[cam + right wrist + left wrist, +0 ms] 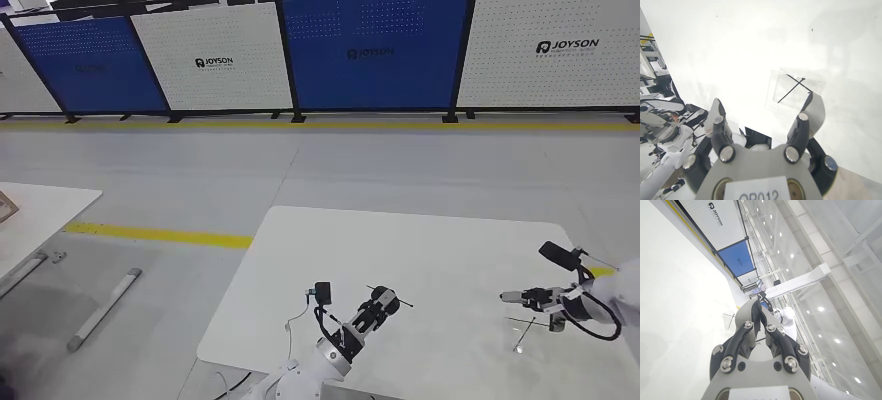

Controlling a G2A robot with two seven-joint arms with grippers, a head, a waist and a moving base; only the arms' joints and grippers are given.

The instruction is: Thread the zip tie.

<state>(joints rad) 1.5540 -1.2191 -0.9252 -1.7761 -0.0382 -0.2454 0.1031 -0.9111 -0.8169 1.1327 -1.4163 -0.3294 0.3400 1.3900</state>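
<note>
Where the left tool (388, 299) stands: well apart from the clear sheet (780, 83), closed. A thin black zip tie (372, 289) crosses its tip, apparently pinched there.
Right tool (764, 97): near the clear sheet, fingers spread wide, holding nothing.
Crossed ties (799, 83): two thin black strips lying flat on the clear sheet, one over the other. Which is uppermost cannot be told.
Bench (734, 47): white, carries the clear sheet.
Handling, judged: light, narrow, springy and likely slick. The ties lie flat, so there is little edge to catch.
Hold, advised: pinch across the strap near the head, leaving the tapered tail free to feed. A grip near the tail would likely let the strap whip and miss the slot.
</note>
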